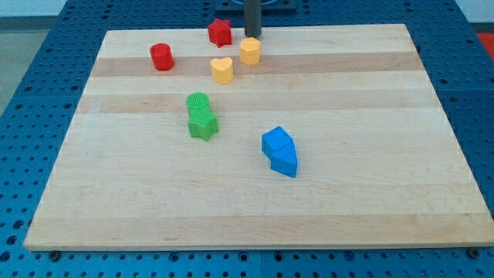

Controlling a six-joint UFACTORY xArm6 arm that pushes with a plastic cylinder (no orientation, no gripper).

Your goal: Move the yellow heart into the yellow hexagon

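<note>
The yellow heart (222,69) lies near the view's top, left of centre, on the wooden board (370,154). The yellow hexagon (249,51) sits just up and to the right of it, with a small gap between them. My tip (252,35) stands at the board's top edge, directly above the yellow hexagon and nearly touching it. The tip is up and to the right of the yellow heart.
A red star (220,32) lies left of the tip. A red cylinder (161,57) is further left. A green cylinder (198,103) touches a green star (203,123) below it. Two blue blocks (279,151) sit together near the centre.
</note>
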